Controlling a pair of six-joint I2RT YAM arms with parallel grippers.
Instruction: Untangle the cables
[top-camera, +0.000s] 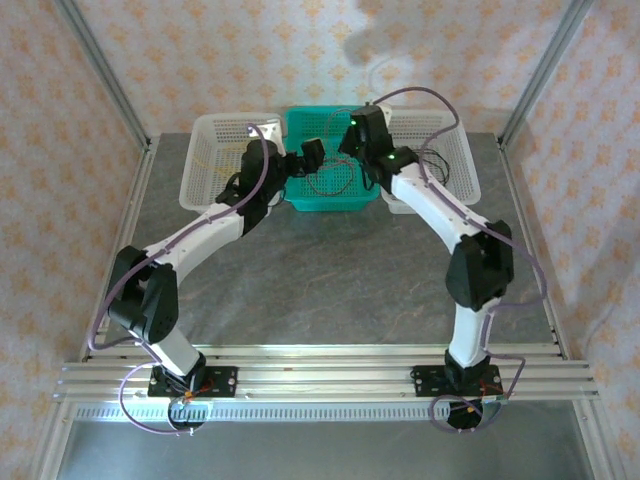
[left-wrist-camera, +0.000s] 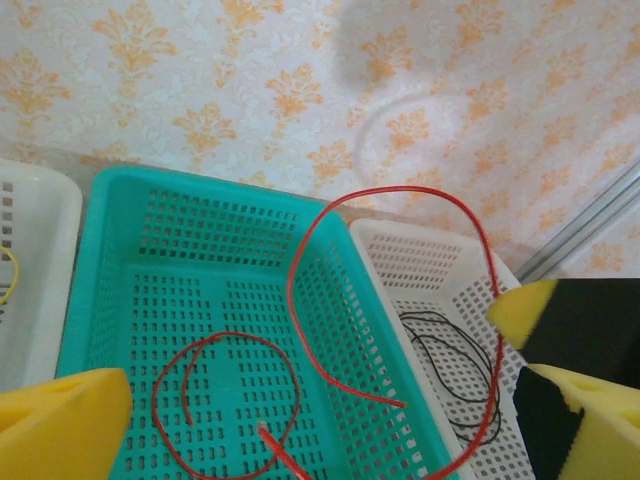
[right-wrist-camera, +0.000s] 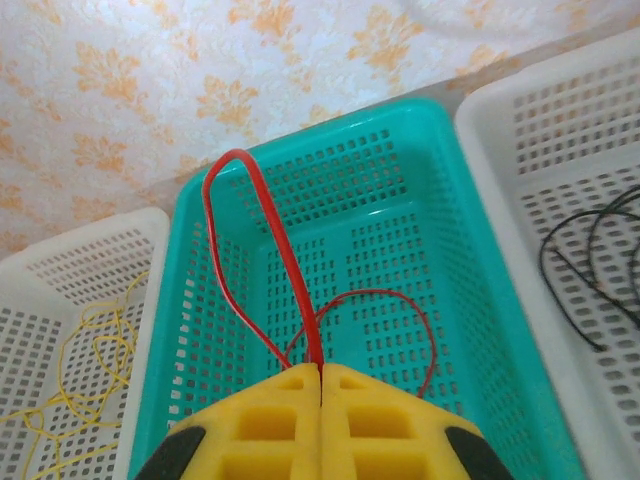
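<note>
Red cable (right-wrist-camera: 301, 310) rises in a tall loop from the teal basket (right-wrist-camera: 470, 270), clamped in the closed right gripper (right-wrist-camera: 320, 372) above the basket. Left gripper (left-wrist-camera: 310, 370) spread wide, gripping nothing; cable arches just beside one finger, over the basket.

Camera layout: one overhead, two wrist-mounted.
The top external camera looks down from high behind the table's (top-camera: 330, 290) near edge, well away from the teal basket (top-camera: 330, 120). Both wrist cameras hang close above that basket, facing the patterned wall (left-wrist-camera: 200, 80). All three views share the basket.
</note>
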